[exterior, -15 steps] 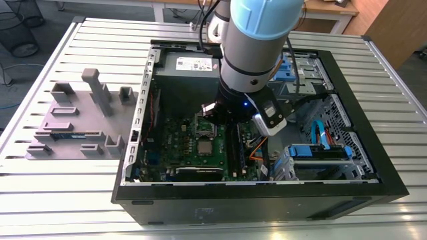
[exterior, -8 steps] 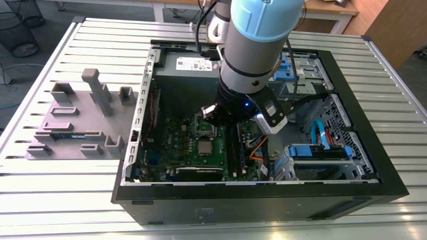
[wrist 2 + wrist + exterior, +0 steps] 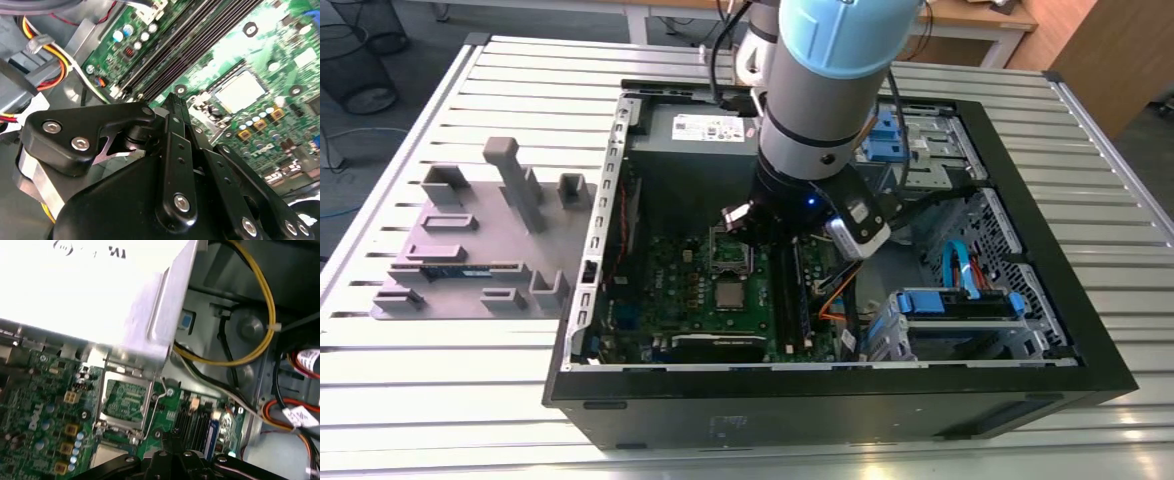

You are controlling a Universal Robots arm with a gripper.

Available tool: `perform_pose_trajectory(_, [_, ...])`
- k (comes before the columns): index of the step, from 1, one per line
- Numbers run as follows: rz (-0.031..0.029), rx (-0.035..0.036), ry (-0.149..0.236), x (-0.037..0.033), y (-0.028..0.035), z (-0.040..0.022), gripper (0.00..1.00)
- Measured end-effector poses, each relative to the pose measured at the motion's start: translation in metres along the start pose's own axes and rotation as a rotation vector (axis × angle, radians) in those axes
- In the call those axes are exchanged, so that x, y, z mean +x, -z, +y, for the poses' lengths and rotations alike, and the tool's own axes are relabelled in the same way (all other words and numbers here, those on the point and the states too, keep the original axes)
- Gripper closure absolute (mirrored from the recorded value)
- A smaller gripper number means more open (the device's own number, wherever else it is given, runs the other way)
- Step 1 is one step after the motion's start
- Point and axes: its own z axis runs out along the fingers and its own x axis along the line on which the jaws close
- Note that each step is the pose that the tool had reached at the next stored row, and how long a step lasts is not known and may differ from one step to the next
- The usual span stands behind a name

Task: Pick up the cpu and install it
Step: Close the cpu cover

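**Computer case** [image 3: 854, 405]: black, open at the top, lying on a ribbed metal table [image 3: 440, 400].

Contents:
- a green motherboard [image 3: 670, 300]
- a grey sheet-metal power-supply box [image 3: 700, 125]
- blue-fronted drive cages [image 3: 961, 303]
- loose cables [image 3: 267, 300] in yellow, orange and red

**Socket:** square and metal-framed. Its hinged load frame [image 3: 122, 400] lies flipped open, and green board shows through its window.

**Cpu** [image 3: 240, 91]: small flat square with a matte silvery top. It lies flat in the socket bed, just beside the open frame.

**Memory slots** [image 3: 200, 40]: long, black and parallel, running alongside the socket.

**Gripper** [image 3: 173, 101]: black jointed links with bright screw heads. In the exterior view it hangs over the board by the socket and the memory slots. Its fingers are drawn together to a narrow tip with nothing between them. It is clear of the cpu.

**Fixture block** [image 3: 480, 240]: grey and moulded, with rectangular pockets and upright posts. It stands on the table at the exterior view's left of the case. One pocket holds a thin dark memory stick [image 3: 454, 270].
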Motion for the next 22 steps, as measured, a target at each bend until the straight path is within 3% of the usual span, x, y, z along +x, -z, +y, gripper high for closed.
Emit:
perform_pose_trajectory(5, [0.0004, -0.0003, 0.005, -0.0022, -0.0054, 0.0090, 0.89])
perform_pose_trajectory(13, [0.0072, -0.0010, 0.071, -0.0029, -0.0123, 0.0115, 0.89])
perform_pose_trajectory(22, [0.0072, -0.0023, 0.074, -0.0051, -0.0142, 0.0162, 0.89])
